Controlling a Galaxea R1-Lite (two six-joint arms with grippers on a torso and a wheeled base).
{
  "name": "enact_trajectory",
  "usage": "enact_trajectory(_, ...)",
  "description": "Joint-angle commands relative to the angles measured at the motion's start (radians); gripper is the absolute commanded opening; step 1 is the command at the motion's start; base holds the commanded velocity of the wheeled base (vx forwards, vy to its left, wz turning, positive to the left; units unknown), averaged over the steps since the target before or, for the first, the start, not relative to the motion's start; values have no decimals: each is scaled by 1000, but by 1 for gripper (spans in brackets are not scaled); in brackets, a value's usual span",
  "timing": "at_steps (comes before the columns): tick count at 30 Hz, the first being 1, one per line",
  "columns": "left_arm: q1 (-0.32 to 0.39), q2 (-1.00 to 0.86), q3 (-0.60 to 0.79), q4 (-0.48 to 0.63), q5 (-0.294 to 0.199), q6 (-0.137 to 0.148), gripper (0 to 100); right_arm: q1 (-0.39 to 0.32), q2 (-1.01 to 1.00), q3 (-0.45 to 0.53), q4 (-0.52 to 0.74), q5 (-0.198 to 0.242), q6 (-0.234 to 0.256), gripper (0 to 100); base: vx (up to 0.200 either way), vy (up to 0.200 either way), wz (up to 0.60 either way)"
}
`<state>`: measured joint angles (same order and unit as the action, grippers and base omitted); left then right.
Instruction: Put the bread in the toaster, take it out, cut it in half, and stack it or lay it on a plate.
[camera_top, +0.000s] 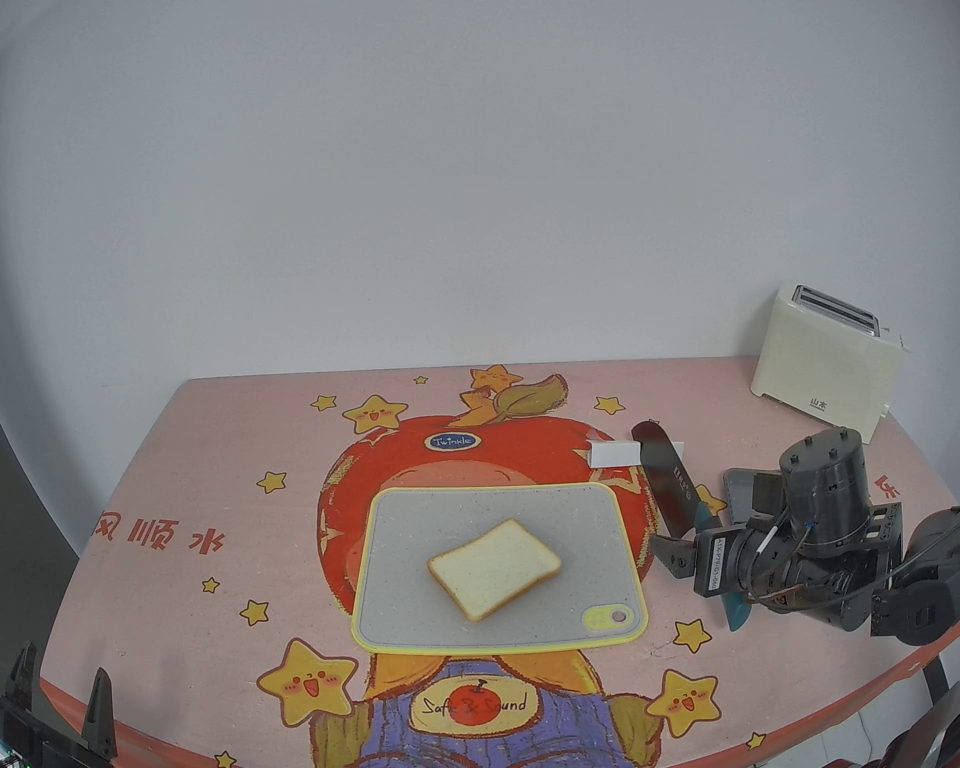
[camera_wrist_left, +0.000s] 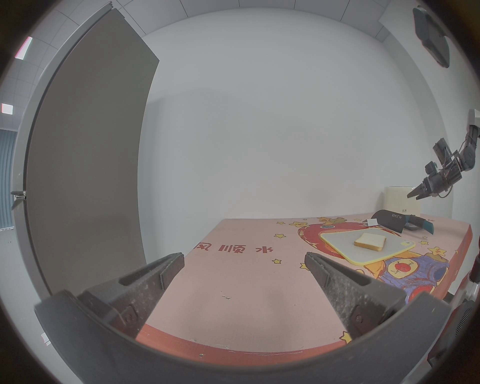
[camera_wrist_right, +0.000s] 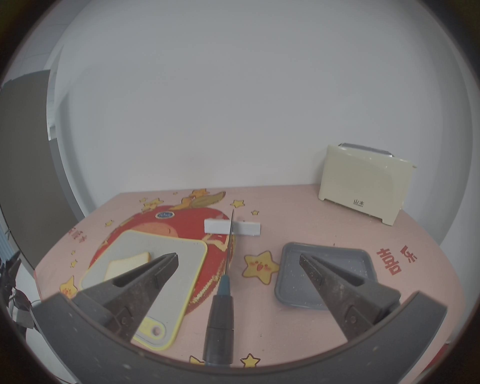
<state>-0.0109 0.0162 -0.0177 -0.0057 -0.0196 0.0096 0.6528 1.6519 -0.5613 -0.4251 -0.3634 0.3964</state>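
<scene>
A slice of bread (camera_top: 495, 568) (camera_wrist_right: 127, 265) (camera_wrist_left: 370, 241) lies flat on the grey, yellow-rimmed cutting board (camera_top: 420, 590) (camera_wrist_right: 185, 260) in the middle of the table. The cream toaster (camera_top: 828, 362) (camera_wrist_right: 365, 182) stands at the far right corner, its slots empty. A knife (camera_top: 670, 485) (camera_wrist_right: 220, 320) lies right of the board, its blade propped on a small white rest (camera_top: 613, 453) (camera_wrist_right: 245, 228). My right gripper (camera_top: 680, 558) (camera_wrist_right: 237, 257) hovers open over the knife handle without touching it. My left gripper (camera_top: 60, 690) (camera_wrist_left: 243, 257) is open off the table's near left corner.
A grey square plate (camera_wrist_right: 325, 275) (camera_top: 740, 490) sits right of the knife, between it and the toaster, partly hidden by my right arm in the head view. The pink table (camera_top: 230, 480) is bare on its left half. A plain wall stands behind.
</scene>
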Motion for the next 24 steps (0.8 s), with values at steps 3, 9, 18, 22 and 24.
enact_trajectory(3,0,-16,18,0,0,0,100,1,23,3,0,0,1,100,0,0,0)
enact_trajectory(9,0,-16,18,0,0,0,100,-1,14,8,-1,-2,1,100,0,0,0)
enact_trajectory(18,0,-16,18,0,0,0,100,1,20,8,-1,0,1,100,0,0,0)
enact_trajectory(22,0,-16,18,0,0,1,100,1,20,4,-3,0,1,100,0,0,0)
enact_trajectory(24,0,-16,18,0,0,0,100,1,19,0,-3,0,1,100,0,0,0)
